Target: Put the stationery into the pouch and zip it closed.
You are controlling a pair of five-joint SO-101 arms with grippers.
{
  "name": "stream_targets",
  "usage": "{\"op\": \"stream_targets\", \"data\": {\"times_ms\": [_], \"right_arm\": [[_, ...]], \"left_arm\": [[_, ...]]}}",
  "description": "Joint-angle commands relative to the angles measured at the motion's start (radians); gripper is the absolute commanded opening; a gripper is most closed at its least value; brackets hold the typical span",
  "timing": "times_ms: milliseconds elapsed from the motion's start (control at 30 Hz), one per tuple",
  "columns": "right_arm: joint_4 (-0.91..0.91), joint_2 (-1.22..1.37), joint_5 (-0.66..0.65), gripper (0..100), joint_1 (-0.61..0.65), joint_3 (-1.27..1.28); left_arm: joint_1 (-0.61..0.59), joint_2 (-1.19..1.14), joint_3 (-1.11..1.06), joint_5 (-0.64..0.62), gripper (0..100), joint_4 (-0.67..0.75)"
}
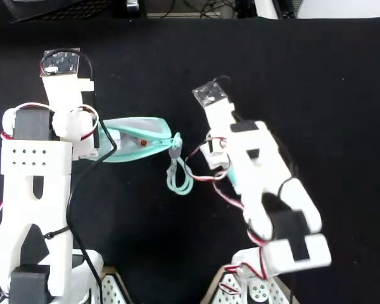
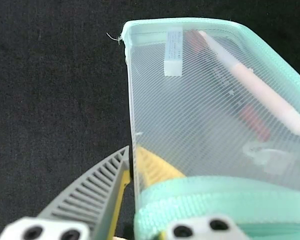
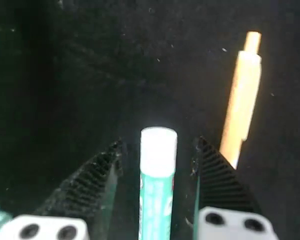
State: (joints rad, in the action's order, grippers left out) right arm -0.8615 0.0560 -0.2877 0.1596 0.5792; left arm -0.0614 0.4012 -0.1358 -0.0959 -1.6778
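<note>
The mint-edged see-through pouch (image 1: 141,137) is held up over the black table, with its wrist strap (image 1: 178,178) trailing toward the front. My left gripper (image 2: 132,152) is shut on one end of the pouch (image 2: 205,125), at the left gripper (image 1: 102,143) in the high view. Through the pouch wall show a white eraser (image 2: 173,52), a pale pink pen (image 2: 255,82) and a red pen (image 2: 252,120). My right gripper (image 3: 157,145) is open, low over the table, with a white-capped green glue stick (image 3: 157,180) lying between its fingers and small gaps on both sides. An orange pen (image 3: 241,95) lies just beyond.
The table (image 1: 316,95) is covered in black cloth. The right arm (image 1: 259,171) stands just right of the pouch's strap end. Both arm bases sit at the front edge.
</note>
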Motion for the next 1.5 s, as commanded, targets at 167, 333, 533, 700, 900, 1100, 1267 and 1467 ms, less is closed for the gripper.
{"op": "stream_targets", "data": {"times_ms": [167,333,533,700,900,1100,1267,1467], "right_arm": [[-0.141,0.209,-0.089,4.3,-0.015,-0.248],[-0.221,0.174,-0.084,1.2,-0.015,-0.315],[-0.278,-0.13,-0.083,1.2,-0.015,-0.226],[-0.278,-0.564,-0.083,1.2,-0.009,-0.058],[-0.279,-1.078,0.008,1.2,0.049,0.012],[-0.186,-1.322,0.1,1.2,0.334,0.002],[0.043,-1.326,0.13,1.2,0.508,0.042],[0.621,-1.29,0.123,1.2,0.582,0.366]], "left_arm": [[-0.013,-0.005,-0.007,-0.008,3,0.0],[-0.013,-0.005,-0.005,-0.008,3,0.0],[-0.013,-0.002,-0.007,-0.008,3,0.0],[-0.013,-0.003,-0.004,-0.008,3,0.0],[-0.013,-0.002,-0.002,-0.008,3,0.0],[-0.013,-0.002,-0.002,-0.008,3,0.0],[-0.013,-0.003,-0.002,-0.008,3,0.0],[-0.013,-0.006,-0.002,-0.008,3,0.0]]}}
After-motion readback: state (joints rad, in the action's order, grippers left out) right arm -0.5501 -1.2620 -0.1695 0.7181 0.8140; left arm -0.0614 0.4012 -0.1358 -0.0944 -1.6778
